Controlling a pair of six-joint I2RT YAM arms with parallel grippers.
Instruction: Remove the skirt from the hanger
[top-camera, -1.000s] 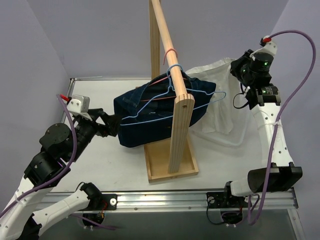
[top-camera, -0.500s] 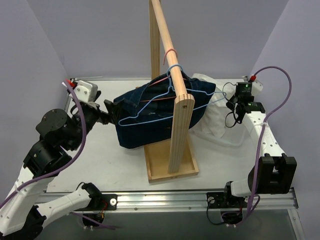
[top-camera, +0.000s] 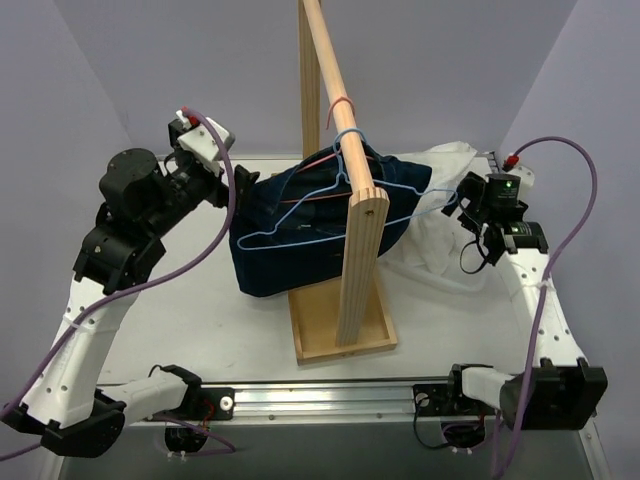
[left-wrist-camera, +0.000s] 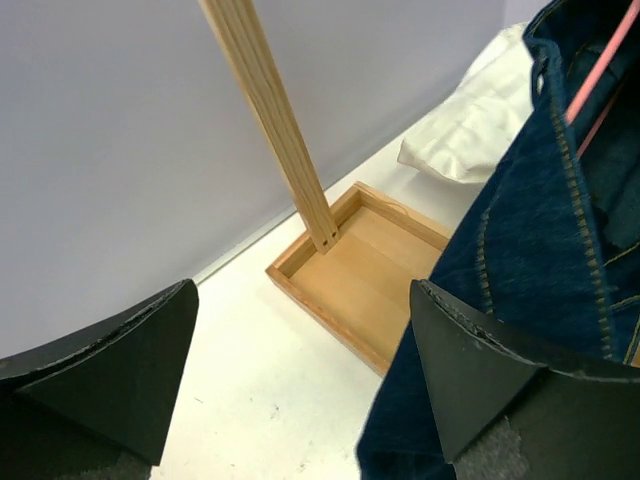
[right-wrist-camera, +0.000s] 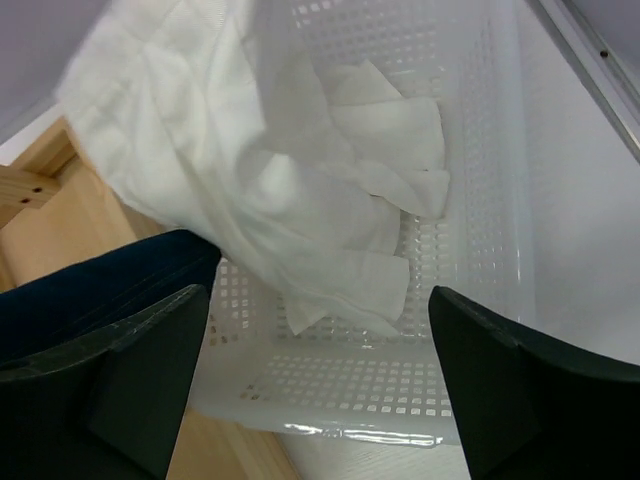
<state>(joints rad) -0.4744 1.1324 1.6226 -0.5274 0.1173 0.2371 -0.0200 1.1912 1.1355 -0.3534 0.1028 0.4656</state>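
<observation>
Desk (top-camera: 200, 320): white, lilac walls around, wooden rack (top-camera: 360, 250) standing mid-desk.
Left claw (left-wrist-camera: 302, 300): spread wide, nothing in it, left of the rack, just beside the skirt's edge.
Skirt (top-camera: 300, 260): dark denim, on a red hanger hooked over the rack's rail.
Right claw (right-wrist-camera: 318, 292): spread wide, right of the rack, over white cloth (right-wrist-camera: 300, 170) in a basket (right-wrist-camera: 480, 200).

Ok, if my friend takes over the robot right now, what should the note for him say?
Left tool: open, holding nothing, right beside the edge of the dark blue denim skirt.
Right tool: open, holding nothing, above the white perforated plastic basket with white cloth in it.
The denim skirt hangs on the red wire hanger, hooked over the wooden rail.
Done: the white skirt is off the blue hanger and in the basket.
Left: only draw the arms back.
</observation>
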